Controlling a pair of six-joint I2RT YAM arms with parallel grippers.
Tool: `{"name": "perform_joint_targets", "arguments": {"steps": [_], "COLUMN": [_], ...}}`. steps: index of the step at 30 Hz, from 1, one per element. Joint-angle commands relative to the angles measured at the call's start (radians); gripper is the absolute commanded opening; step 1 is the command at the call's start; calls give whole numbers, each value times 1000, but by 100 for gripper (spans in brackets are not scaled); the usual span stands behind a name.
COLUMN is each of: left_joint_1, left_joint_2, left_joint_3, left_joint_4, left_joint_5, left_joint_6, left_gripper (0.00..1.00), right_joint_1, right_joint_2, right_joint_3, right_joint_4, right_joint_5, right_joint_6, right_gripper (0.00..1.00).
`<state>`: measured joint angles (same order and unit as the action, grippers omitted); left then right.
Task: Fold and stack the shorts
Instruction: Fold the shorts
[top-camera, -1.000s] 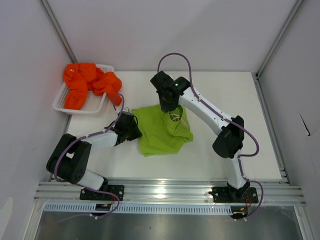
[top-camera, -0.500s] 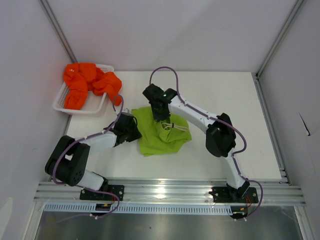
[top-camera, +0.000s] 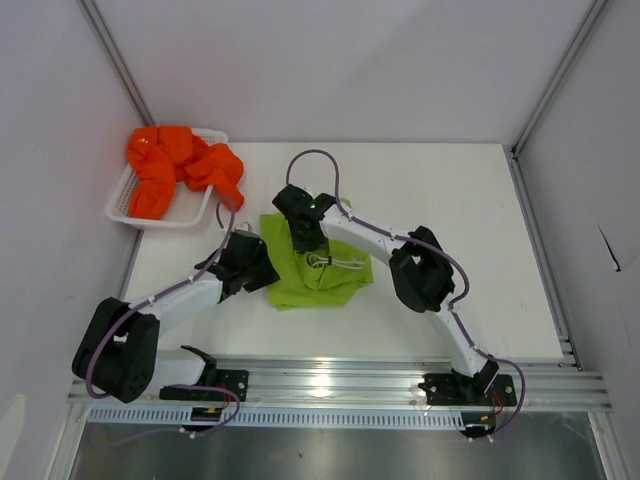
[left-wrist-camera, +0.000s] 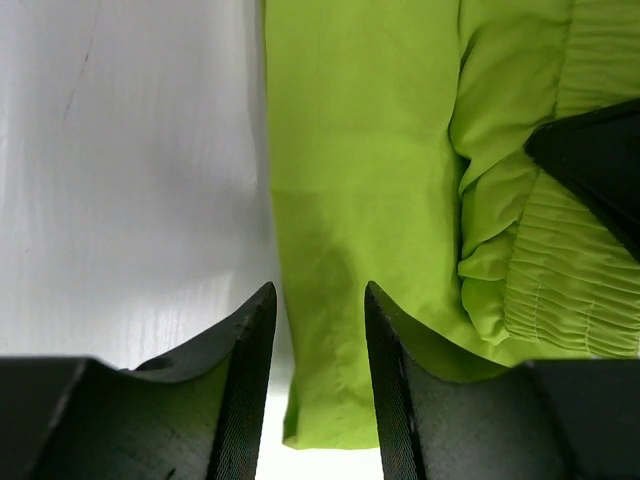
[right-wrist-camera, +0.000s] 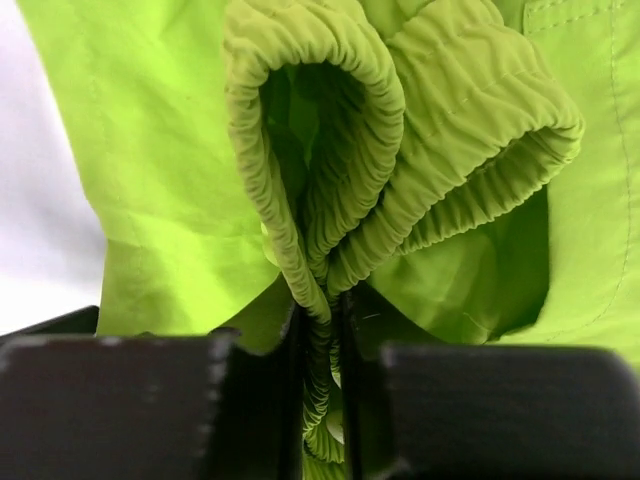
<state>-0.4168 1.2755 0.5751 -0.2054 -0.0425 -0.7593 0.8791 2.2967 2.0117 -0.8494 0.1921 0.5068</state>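
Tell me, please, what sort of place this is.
Likely a robotics lab cell: white tabletop walled by plain panels, two robot arms bolted to an aluminium rail, lime green shorts as practice laundry.

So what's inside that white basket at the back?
A crumpled pair of orange shorts fills the basket, with one part hanging over its rim. Whatever may lie underneath them is covered.

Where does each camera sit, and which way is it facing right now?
Top: above and behind the bases, looking down on table, basket, orange shorts, green shorts; left arm and right arm show.
Left wrist: low over the table, facing the green shorts' edge; left gripper shows, fingers open.
Right wrist: close on the waistband; right gripper pinches it.
Shared: all three show the green shorts.
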Motion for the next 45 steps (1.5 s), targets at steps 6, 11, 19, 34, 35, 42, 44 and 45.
{"name": "perform_joint_targets", "arguments": {"steps": [6, 11, 19, 34, 35, 42, 44, 45], "left_joint_1": [3, 10, 59, 170, 176, 202, 202, 204], "left_joint_2": [56, 53, -36, -75, -41, 91, 131, 168], "left_joint_3": [26, 22, 37, 146, 150, 117, 141, 147], "left_joint_4": [-2, -2, -45, -61, -55, 72, 78, 83], "left_joint_5": [0, -5, -8, 32, 29, 30, 18, 15], "left_joint_6": [2, -2, 15, 11, 6, -46, -51, -51], "left_gripper": [43, 42, 42, 45, 45, 40, 36, 36], "right_joint_1": [17, -17, -172, -170, -163, -121, -108, -100], "right_joint_2": [-172, -342, -543, -473, -465, -381, -361, -359], "right_joint_3": [-180, -332, -652, -723, -728, -726, -717, -717], "right_joint_4": [243, 407, 808, 803, 828, 871, 857, 859], "right_joint_5": [-95, -265, -675, -455, -447, -292, -219, -195], "right_joint_6": [18, 30, 167, 113, 124, 163, 174, 173], "right_gripper": [49, 52, 52, 12, 11, 2, 1, 1]}}
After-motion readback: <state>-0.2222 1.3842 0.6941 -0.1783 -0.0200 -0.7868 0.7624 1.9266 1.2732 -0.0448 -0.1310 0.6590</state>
